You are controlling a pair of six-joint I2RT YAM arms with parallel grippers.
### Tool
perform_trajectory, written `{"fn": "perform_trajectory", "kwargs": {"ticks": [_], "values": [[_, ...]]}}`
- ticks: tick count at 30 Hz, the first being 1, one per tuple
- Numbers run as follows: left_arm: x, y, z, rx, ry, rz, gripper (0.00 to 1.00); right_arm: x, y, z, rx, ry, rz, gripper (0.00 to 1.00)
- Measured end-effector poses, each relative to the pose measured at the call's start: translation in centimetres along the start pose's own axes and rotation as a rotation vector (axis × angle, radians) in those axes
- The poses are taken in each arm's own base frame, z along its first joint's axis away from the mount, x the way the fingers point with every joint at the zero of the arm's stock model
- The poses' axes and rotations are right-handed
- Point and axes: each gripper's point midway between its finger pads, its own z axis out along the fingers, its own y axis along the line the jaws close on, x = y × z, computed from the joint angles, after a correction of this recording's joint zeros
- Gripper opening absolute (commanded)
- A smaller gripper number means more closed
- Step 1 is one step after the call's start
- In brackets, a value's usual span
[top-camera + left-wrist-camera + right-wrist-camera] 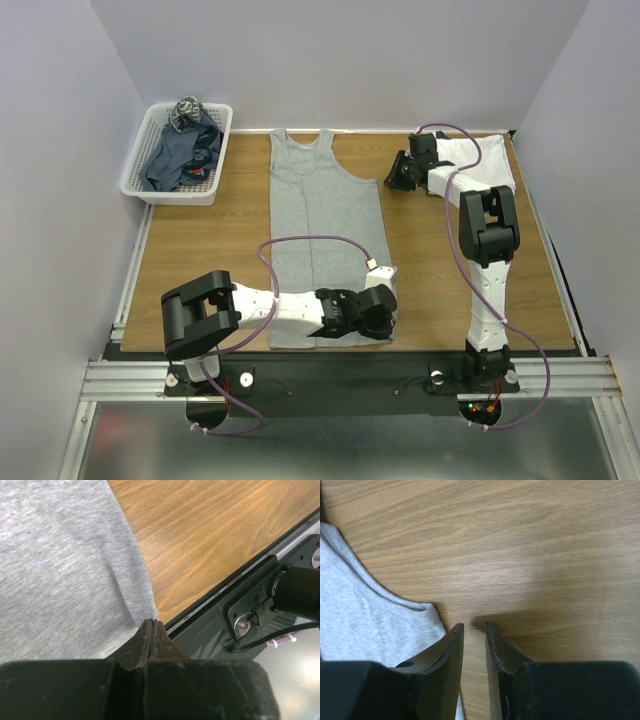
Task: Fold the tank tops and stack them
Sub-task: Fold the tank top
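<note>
A light heather-grey tank top point(325, 210) lies flat and lengthwise in the middle of the table, straps at the far end. My left gripper point(378, 318) sits at its near right hem corner. In the left wrist view its jaws point(152, 621) are pressed together right on that corner of the grey fabric point(60, 565). My right gripper point(403, 172) hovers by the top's right armhole. The right wrist view shows it point(474, 626) open a little over bare wood, with the grey armhole edge point(365, 625) just to its left and nothing between the fingers.
A white lattice basket point(140, 172) at the back left holds dark blue-grey tops point(180, 155) and a patterned bundle point(187, 110). What looks like folded white cloth point(495, 165) lies under the right arm at the back right. The black frame rail point(225, 605) runs along the table's near edge.
</note>
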Motion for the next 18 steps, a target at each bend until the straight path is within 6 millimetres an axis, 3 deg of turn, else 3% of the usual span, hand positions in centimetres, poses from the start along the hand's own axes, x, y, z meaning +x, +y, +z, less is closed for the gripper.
{"fn": "perform_trajectory", "kwargs": {"ticks": [10, 18], "values": [[-0.2, -0.3, 0.0, 0.015, 0.0, -0.012, 0.0, 1.4, 3.0, 0.5, -0.062, 0.025, -0.062, 0.31], [-0.3, -0.3, 0.1, 0.021, 0.002, -0.017, 0.0, 1.4, 3.9, 1.3, -0.074, 0.016, -0.083, 0.3]]}}
